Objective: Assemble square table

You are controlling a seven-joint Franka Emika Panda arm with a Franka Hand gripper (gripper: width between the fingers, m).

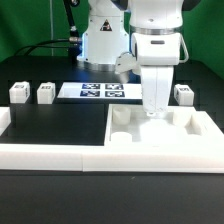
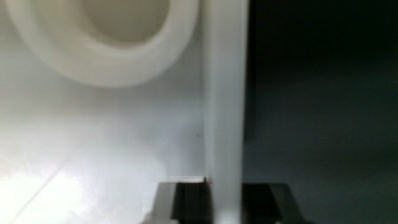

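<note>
The white square tabletop [image 1: 150, 132] lies flat at the exterior view's right, pushed into the corner of the border wall, with corner holes showing on its far side. My gripper [image 1: 152, 112] stands straight down on its far edge. In the wrist view the gripper [image 2: 226, 203] has its two dark fingers [image 2: 185, 203] on either side of the tabletop's thin edge [image 2: 224, 110], closed on it. A round corner hole [image 2: 111, 30] shows in the slab. Three short white legs stand on the table: two [image 1: 18, 92] [image 1: 45, 93] at the exterior view's left, one [image 1: 183, 94] at its right.
The long low white border wall [image 1: 55, 156] runs along the front and turns up at both ends. The marker board [image 1: 100, 91] lies behind the middle of the black table. The robot's base [image 1: 100, 40] stands at the back.
</note>
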